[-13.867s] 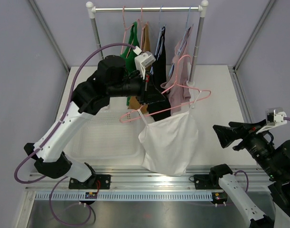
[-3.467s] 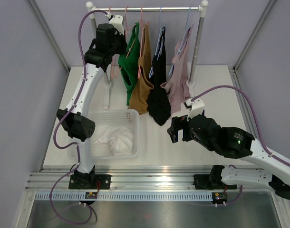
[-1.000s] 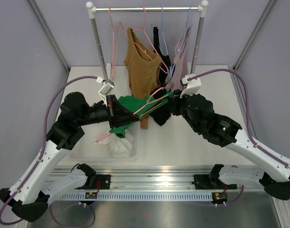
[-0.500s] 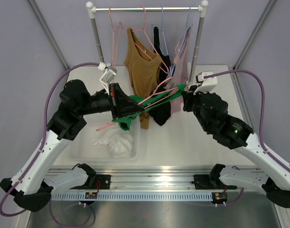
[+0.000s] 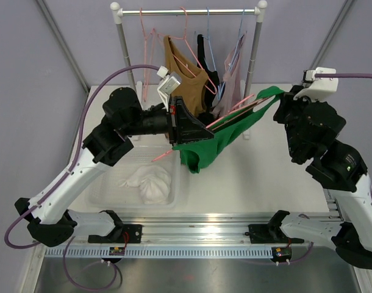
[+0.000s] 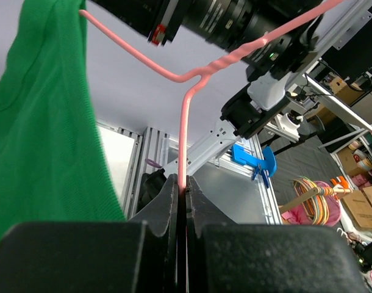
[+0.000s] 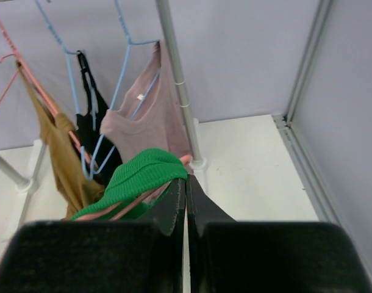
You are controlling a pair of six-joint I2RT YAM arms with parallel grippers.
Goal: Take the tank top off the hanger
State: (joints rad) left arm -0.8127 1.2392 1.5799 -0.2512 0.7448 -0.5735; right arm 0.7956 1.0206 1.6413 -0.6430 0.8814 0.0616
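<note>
Two jaws clamped, left on pink hanger (image 6: 184,134), right on green tank top (image 7: 143,172).

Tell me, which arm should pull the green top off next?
Right: the right gripper pinches the top at the end of the hanger, while the left gripper clamps the hanger's arm near the hook, steadying it.
</note>
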